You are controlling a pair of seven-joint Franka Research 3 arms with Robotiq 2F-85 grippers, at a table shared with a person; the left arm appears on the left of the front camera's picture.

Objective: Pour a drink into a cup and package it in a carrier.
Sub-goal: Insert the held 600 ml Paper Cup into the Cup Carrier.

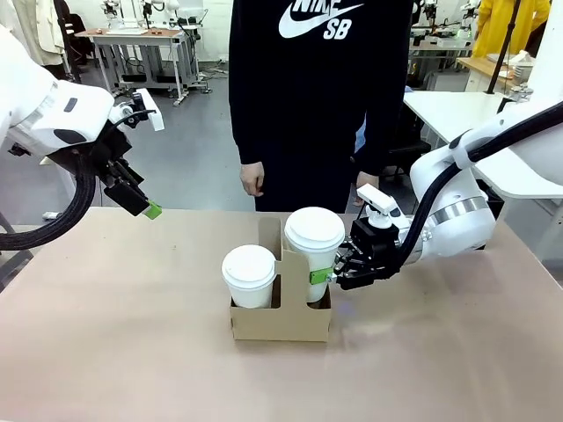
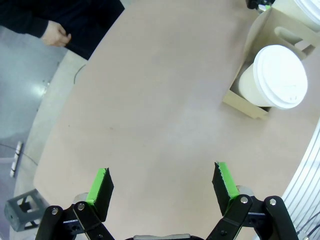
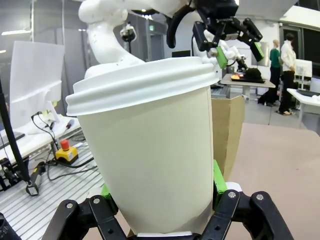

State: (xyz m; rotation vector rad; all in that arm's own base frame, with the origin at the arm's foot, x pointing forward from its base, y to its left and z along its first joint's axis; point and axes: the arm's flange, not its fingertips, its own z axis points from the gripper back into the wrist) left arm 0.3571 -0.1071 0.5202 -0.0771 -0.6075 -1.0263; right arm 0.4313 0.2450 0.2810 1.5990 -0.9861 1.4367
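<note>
Cups counted: two, both lidded, in one carrier (image 1: pixel 281 323) on the surface (image 1: pixel 114 334). Right tool (image 1: pixel 331 276) grips the tall cup (image 1: pixel 313 252); left tool (image 2: pixel 162 186) hangs open, well apart.

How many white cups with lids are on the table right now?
2. The tall cup sits in the right pocket of the carrier, held between the right gripper fingers. A shorter lidded cup sits in the left pocket.
</note>
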